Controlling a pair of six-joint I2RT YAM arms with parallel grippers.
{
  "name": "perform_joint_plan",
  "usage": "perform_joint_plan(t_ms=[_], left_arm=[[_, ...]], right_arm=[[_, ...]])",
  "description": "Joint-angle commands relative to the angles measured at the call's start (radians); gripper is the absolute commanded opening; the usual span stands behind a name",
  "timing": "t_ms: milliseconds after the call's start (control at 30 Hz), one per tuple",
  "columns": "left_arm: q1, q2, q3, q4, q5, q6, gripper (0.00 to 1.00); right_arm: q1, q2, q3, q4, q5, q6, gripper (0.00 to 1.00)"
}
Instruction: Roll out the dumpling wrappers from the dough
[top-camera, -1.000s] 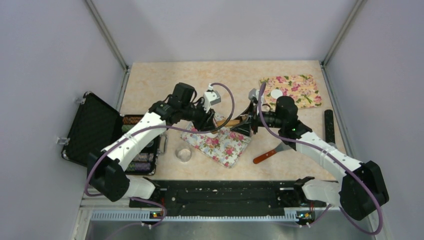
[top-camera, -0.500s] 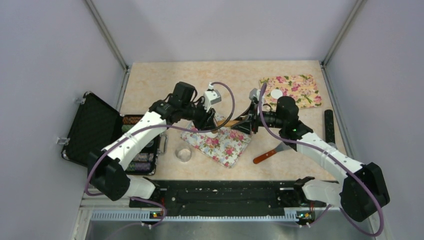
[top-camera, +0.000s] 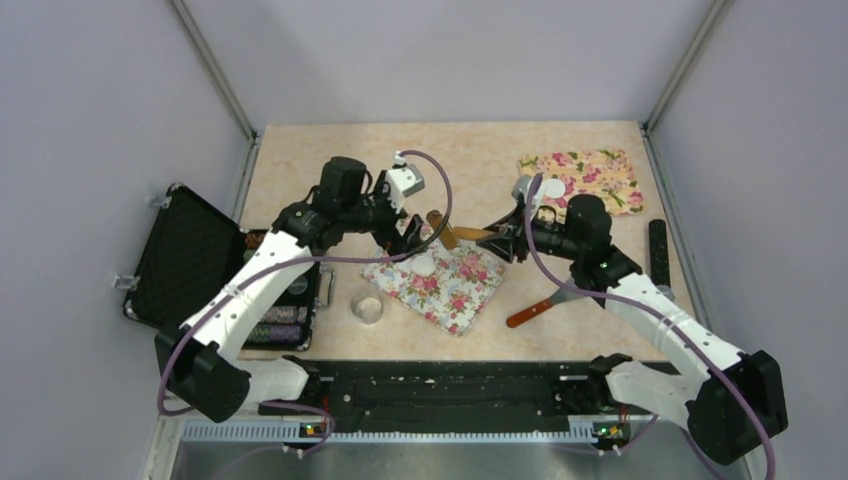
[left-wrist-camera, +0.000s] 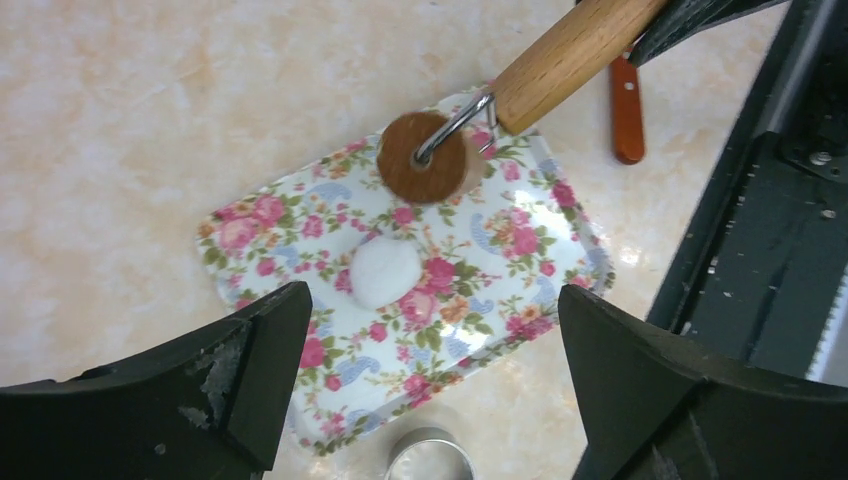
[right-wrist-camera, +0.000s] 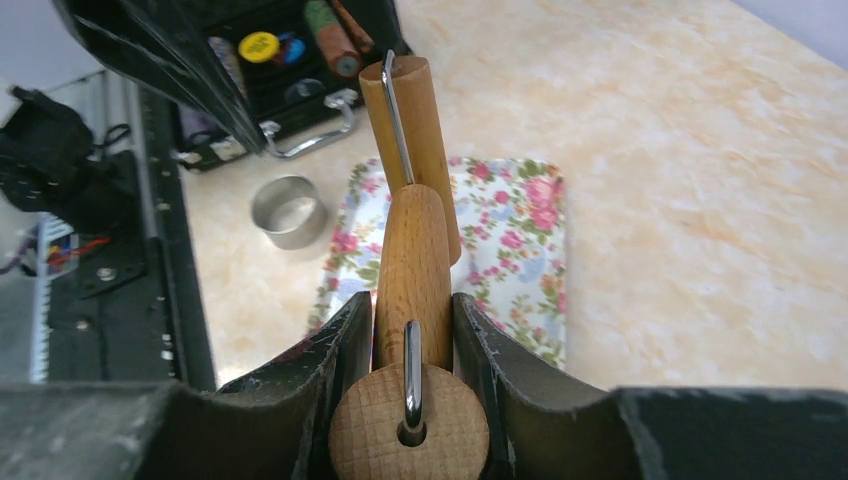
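Note:
A small white lump of dough (left-wrist-camera: 385, 270) lies on the near floral mat (left-wrist-camera: 500, 300), also seen from above as dough (top-camera: 424, 264). My left gripper (left-wrist-camera: 435, 300) hangs open above the mat's far part, holding nothing; from above the left gripper (top-camera: 408, 238) is just left of the dough. My right gripper (right-wrist-camera: 412, 310) is shut on the handle of a wooden roller (right-wrist-camera: 410, 130), whose head (left-wrist-camera: 425, 157) hovers over the mat beyond the dough. From above, the right gripper (top-camera: 505, 240) is at the mat's right. One flat dumpling wrapper (top-camera: 553, 187) lies on the far floral mat (top-camera: 600, 170).
A metal ring cutter (top-camera: 368, 308) stands left of the near mat. A red-handled scraper (top-camera: 530, 310) lies to the mat's right. An open black case (top-camera: 190, 260) with tools sits at the left edge. A black bar (top-camera: 658, 250) lies at the far right.
My left gripper has opened, let go of the roller and risen a little. My right gripper has closed on the roller handle and now carries it alone.

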Motion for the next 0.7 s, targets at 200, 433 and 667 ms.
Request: perform_joint_plan(t_ms=[200,433,667], left_arm=[[0.032,-0.009,-0.079,0.077,-0.424,0.181,0.99],[0.063,0.217,-0.004,0.053,-0.543,0.14,0.96],[0.065,0.422,0.13,-0.025,-0.641,0.105,0.84]], right_arm=[[-0.063,-0.096,0.033,-0.064,0.211,-0.271,0.0],[-0.147,-0.214,0.024,-0.062,0.196,-0.28,0.0],[-0.215,-0.278,0.029,-0.074,0.146,-0.26,0.0]])
